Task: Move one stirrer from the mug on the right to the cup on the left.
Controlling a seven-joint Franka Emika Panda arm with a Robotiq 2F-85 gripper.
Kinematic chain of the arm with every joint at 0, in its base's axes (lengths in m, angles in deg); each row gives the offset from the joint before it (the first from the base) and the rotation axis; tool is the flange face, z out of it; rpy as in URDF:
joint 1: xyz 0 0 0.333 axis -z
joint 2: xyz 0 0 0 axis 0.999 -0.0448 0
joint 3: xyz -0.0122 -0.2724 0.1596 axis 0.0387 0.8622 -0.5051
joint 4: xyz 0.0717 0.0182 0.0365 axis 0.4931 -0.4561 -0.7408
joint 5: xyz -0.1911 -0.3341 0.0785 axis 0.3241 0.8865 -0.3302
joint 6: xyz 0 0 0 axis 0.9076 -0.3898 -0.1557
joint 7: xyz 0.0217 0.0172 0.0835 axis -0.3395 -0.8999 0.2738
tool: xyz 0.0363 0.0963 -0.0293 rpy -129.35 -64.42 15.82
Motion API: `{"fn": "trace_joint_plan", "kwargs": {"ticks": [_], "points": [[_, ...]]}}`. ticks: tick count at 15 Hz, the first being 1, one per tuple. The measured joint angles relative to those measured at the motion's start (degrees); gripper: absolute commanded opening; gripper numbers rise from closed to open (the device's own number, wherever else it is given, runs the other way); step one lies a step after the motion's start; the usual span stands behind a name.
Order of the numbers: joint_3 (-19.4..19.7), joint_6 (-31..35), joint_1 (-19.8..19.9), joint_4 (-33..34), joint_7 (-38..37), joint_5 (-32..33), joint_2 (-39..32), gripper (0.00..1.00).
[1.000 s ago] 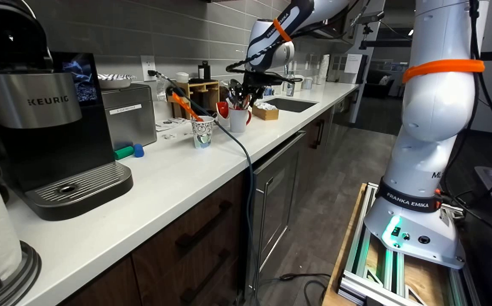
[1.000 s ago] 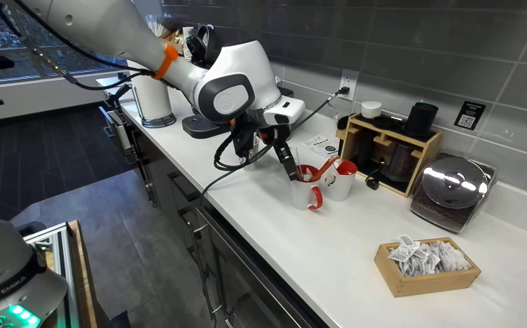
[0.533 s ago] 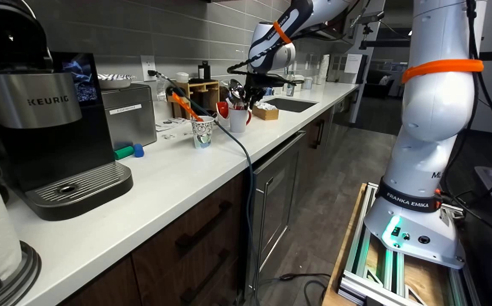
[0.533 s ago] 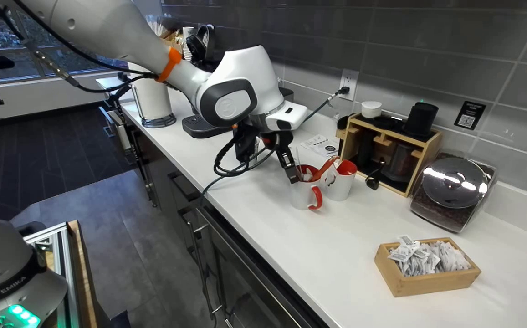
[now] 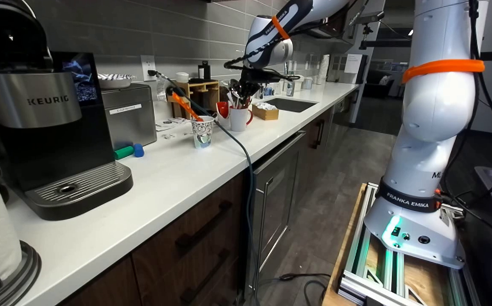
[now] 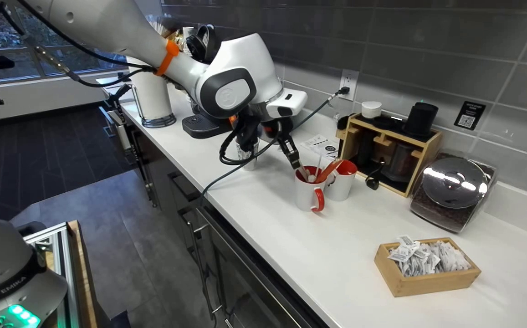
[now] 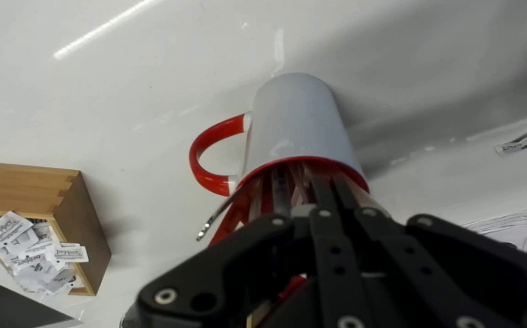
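Compared with half a second ago, the gripper [image 7: 331, 182] is riding higher above the mug [image 6: 308, 196], and in an exterior view the mug is standing slightly shifted toward the second mug [image 6: 341, 186] just beside it. The jaws are standing almost together, leaving only a narrow gap, and they appear to be holding a pale stirrer [image 6: 303, 172], which is running from their tips down into the mug.

The mug, white outside and red within, is resting on the worktop [image 6: 359, 255]. A broad red stick [image 6: 328, 171] is leaning out of it toward the second mug, and in the wrist view a thin shiny stem [image 7: 213, 218] is jutting out past its red handle [image 7: 202, 157]. Other sticks inside the mug are blurring together there.

The patterned paper cup [image 5: 202, 138] is standing near the mug, on the side toward the coffee machine [image 5: 54, 102], with an orange stick [image 5: 185, 106] slanting up from it. Behind the mug, toward the wall, a wooden rack [image 6: 420, 161] is standing. Well apart from the mug, on the side away from the cup, a wooden box [image 6: 436, 282] is holding white packets [image 6: 436, 259].
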Motion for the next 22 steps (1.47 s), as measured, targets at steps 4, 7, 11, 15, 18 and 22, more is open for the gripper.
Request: {"fn": "trace_joint_plan", "kwargs": {"ticks": [4, 7, 11, 15, 18, 22], "points": [[-0.36, -0.87, 0.03, -0.14, 4.32, -0.01, 2.88, 0.01], [-0.36, -3.95, 0.24, -0.18, 9.22, 0.01, 6.52, 0.01], [-0.39, -13.64, 0.40, 0.00, 17.47, -0.28, 12.73, 0.01], [-0.52, -19.66, 0.22, 0.86, 25.10, -3.13, 16.08, 0.01], [-0.64, -21.34, -0.70, 1.07, 33.65, -8.34, 17.84, 0.01], [-2.38, -22.43, -4.27, 1.07, 41.15, -13.26, 18.50, 0.01]]}}
